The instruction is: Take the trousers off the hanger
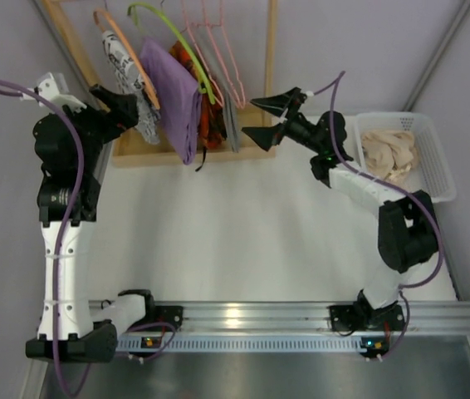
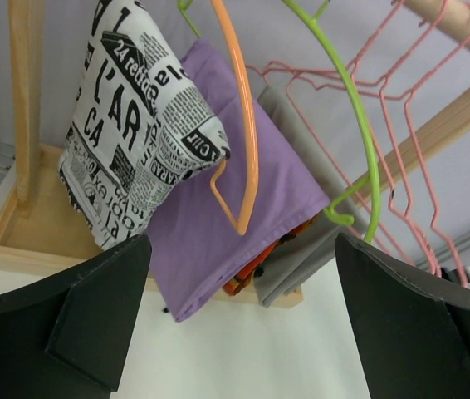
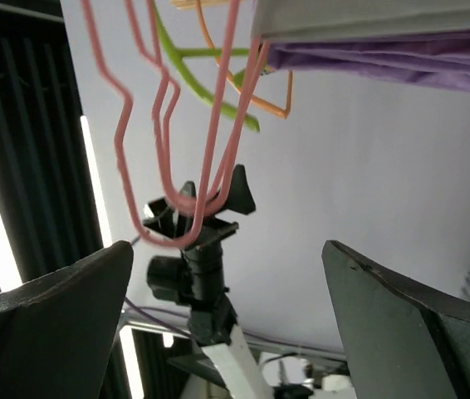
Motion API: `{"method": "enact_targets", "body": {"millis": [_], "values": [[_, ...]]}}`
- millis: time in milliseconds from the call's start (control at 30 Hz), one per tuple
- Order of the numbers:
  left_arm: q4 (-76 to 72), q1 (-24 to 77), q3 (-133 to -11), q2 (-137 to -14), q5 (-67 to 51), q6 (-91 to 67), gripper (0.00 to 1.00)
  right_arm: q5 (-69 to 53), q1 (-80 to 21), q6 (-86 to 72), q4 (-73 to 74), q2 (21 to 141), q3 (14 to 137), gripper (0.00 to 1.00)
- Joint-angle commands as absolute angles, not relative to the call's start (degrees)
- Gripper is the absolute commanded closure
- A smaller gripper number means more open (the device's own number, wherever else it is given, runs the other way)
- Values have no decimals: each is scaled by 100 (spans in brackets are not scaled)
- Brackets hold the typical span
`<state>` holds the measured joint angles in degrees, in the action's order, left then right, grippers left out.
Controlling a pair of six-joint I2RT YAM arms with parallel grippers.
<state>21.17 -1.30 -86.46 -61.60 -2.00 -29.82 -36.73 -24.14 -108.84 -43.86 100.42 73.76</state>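
The beige trousers [image 1: 389, 154] lie crumpled in a white basket [image 1: 437, 158] at the right, off any hanger. Several thin pale-pink wire hangers [image 1: 218, 50] hang bare on the wooden rack; they also show in the left wrist view [image 2: 409, 125] and the right wrist view [image 3: 185, 125]. My right gripper [image 1: 268, 119] is open and empty just right of the rack, its jaws wide apart below the pink hangers [image 3: 227, 324]. My left gripper [image 1: 127, 112] is open and empty at the rack's left side, facing the hanging garments [image 2: 239, 332].
On the rack hang a black-and-white patterned garment [image 1: 127, 71] on an orange hanger [image 2: 243, 125], a purple garment [image 1: 177, 100] on a lime-green hanger [image 1: 177, 37], and a grey garment [image 1: 231, 125]. The rack's wooden base [image 1: 135, 150] sits on the white table.
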Motion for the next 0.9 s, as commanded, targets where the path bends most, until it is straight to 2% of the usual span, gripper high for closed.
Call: {"method": "enact_targets", "body": {"millis": [0, 200, 333, 367, 400, 567, 733, 867], "values": [[2399, -149, -8587, -6099, -676, -2339, 1, -3999, -1901, -9916, -4423, 9195, 6892, 1], [3617, -141, -8710, -6485, -2080, -944, 1, -4473, -978, -6904, -2077, 8491, 6758, 0], [4454, -132, -8737, -7091, -2013, -83, 1, -4571, -721, -3909, 451, 8271, 7695, 1], [4526, -132, -8632, -7128, -1987, 69, 1, -4309, -721, -2745, 1492, 8201, 7847, 0], [4518, -132, -8509, -7119, -1986, 210, 1, -4220, -729, -2264, 1746, 8122, 7918, 1], [4509, -132, -7894, -7259, -1776, 729, 1, -3053, -764, -249, 2294, 7244, 7235, 1], [4421, -132, -7436, -7172, -1687, 870, 1, -2532, -809, 121, 2207, 6856, 6506, 1], [4271, -123, -7277, -7058, -1714, 888, 1, -2443, -870, 202, 2180, 6689, 6416, 1]]}}
